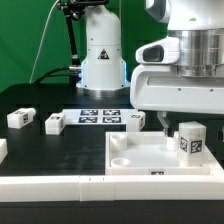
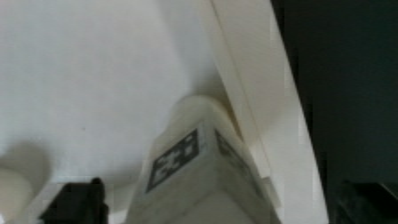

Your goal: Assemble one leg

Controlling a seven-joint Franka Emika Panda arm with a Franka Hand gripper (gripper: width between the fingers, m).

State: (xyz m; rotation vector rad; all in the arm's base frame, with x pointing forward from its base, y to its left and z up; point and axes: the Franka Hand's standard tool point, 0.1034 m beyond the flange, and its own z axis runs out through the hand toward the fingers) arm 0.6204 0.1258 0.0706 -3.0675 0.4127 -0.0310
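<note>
A leg [image 1: 190, 139] stands upright on the big white square tray [image 1: 130, 155], near its corner at the exterior view's right, with the long axis vertical and the tag face turned toward the camera. In the wrist view the same leg [image 2: 199, 165] fills the lower middle, its tag visible, rising over the pale tray surface [image 2: 89, 80]. The end effector [image 1: 163, 118] hangs just beside this leg, on the exterior view's left of it; one thin finger [image 1: 160, 117] reaches down toward the tray, and the fingers are spread. The arm comes down from above, its white wrist body wide over the tray. Other legs lie on the black counter [image 1: 60, 100]: one [image 1: 20, 118] far to the exterior view's left, one [image 1: 54, 123] near it, one [image 1: 134, 121] close behind the tray. The marker board [image 1: 99, 117] lies flat between them. A long white rail [image 1: 60, 187] runs along the front edge.
</note>
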